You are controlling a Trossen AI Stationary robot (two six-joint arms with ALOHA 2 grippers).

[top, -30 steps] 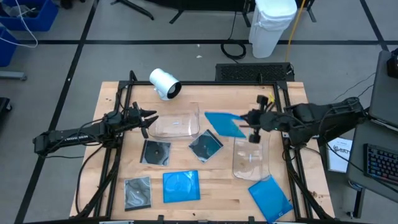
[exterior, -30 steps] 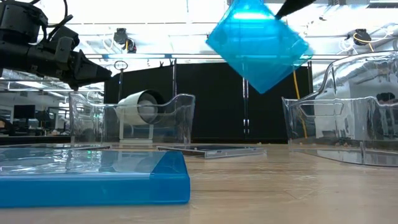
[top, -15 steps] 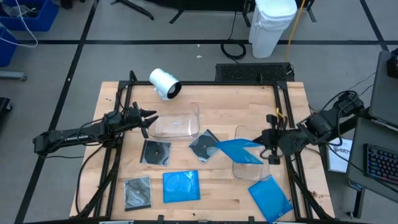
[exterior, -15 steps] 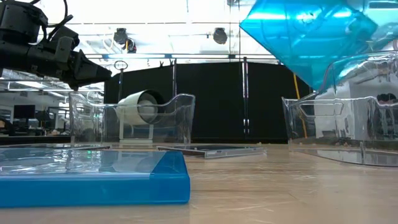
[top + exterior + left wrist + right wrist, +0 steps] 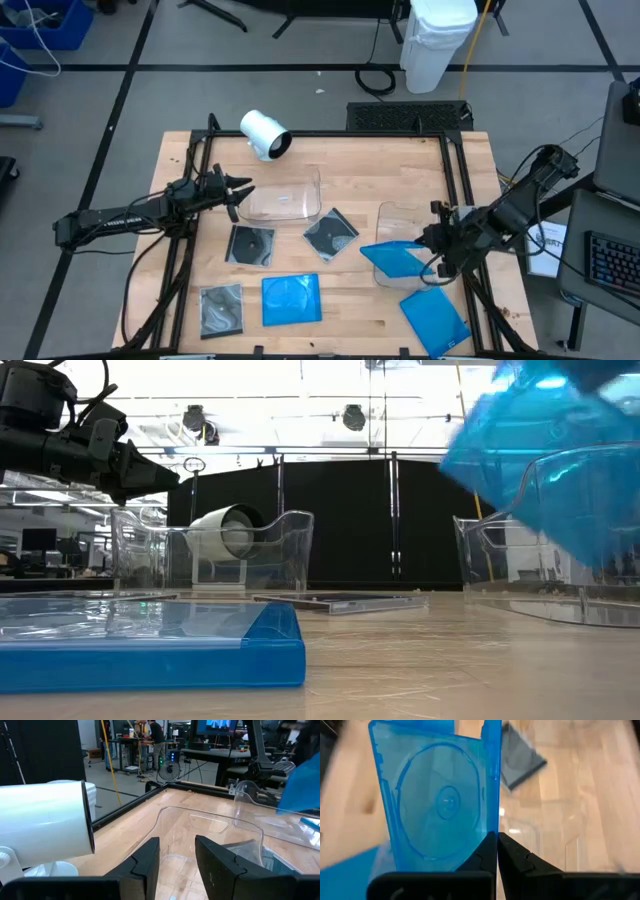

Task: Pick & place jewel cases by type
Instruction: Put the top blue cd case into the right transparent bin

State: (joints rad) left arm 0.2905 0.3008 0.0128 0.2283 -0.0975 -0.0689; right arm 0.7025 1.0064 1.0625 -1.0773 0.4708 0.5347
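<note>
Right gripper (image 5: 437, 252), clamped on a blue jewel case (image 5: 397, 262), has carried it from beyond the right-hand clear tray (image 5: 405, 218) down over that tray's near end, so the drop looks close. Left gripper (image 5: 238, 189) hovers half-open, holding nothing.

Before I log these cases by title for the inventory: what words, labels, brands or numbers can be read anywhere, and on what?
None can be read.
Translucent blue jewel case shut in the right gripper: only a moulded disc ring, no print.
White paper sheet beside the table's right edge: dark print, too small to read.
Lit monitor in the room behind: blurred shapes, unreadable.
</note>
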